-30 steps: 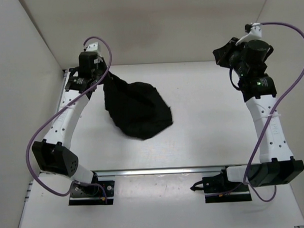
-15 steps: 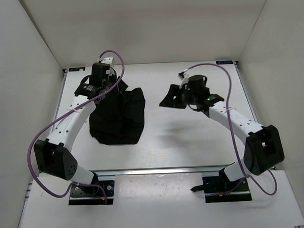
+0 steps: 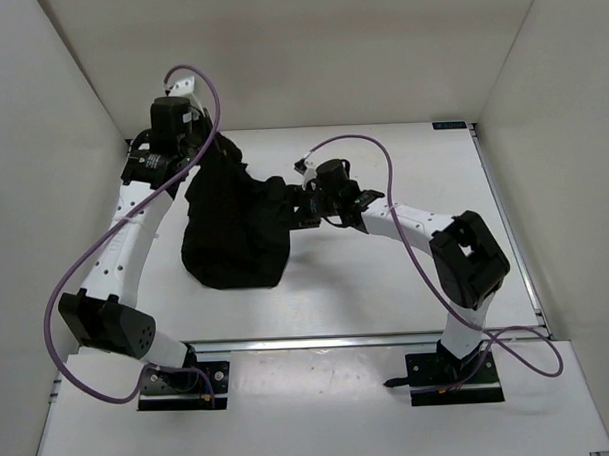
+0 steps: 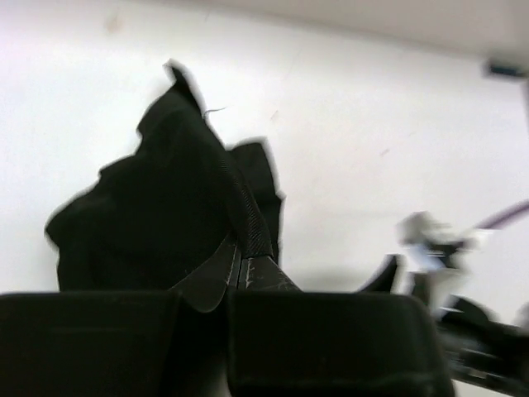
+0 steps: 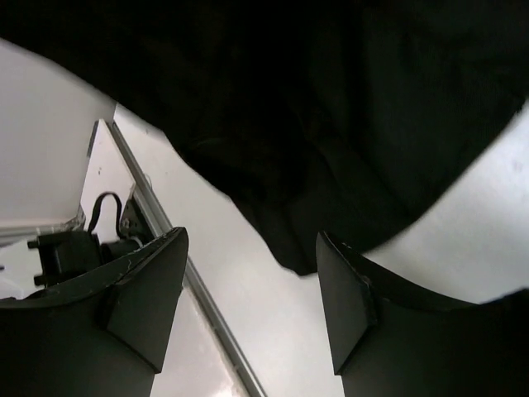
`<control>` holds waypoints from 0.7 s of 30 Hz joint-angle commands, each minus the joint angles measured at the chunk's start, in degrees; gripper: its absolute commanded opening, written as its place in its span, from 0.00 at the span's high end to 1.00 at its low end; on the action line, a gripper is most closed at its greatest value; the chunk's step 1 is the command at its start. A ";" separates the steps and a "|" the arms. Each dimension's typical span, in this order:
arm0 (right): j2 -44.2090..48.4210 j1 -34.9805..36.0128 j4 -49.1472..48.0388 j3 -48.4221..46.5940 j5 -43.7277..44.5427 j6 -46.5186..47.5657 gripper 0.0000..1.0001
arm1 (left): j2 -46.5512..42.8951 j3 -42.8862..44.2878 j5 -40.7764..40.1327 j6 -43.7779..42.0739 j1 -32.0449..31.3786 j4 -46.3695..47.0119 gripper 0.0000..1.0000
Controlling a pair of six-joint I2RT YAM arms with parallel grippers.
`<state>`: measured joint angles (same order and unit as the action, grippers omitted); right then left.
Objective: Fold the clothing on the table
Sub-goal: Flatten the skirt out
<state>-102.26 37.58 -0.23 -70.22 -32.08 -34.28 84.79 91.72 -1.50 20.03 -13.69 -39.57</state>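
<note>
We are logging the left gripper [image 4: 235, 277] pinching the clothing [image 3: 230, 236] by its top corner, the rest draping onto the table [image 3: 387, 285]. The right gripper [image 5: 250, 240], jaws apart and empty, is facing the loose side edge just ahead.

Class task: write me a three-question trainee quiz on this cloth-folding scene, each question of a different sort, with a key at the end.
1. True or false: the left gripper is shut on the clothing.
2. Choose one. The right gripper is: A) open, at the clothing's right edge; B) shut on the clothing; C) parked down by its own base.
3. Fill the gap: the black clothing rests partly on the ___ table.

Key: 1 true; 2 A; 3 white.
</note>
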 commanded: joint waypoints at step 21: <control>-5.50 5.39 -5.66 -4.58 -2.03 -2.46 0.30 | -0.51 6.98 1.59 2.65 -0.90 3.89 1.00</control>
<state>-109.62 41.39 -2.52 -75.92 -33.23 -36.29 85.08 99.13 -0.58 22.55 -14.98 -38.39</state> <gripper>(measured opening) 0.702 0.025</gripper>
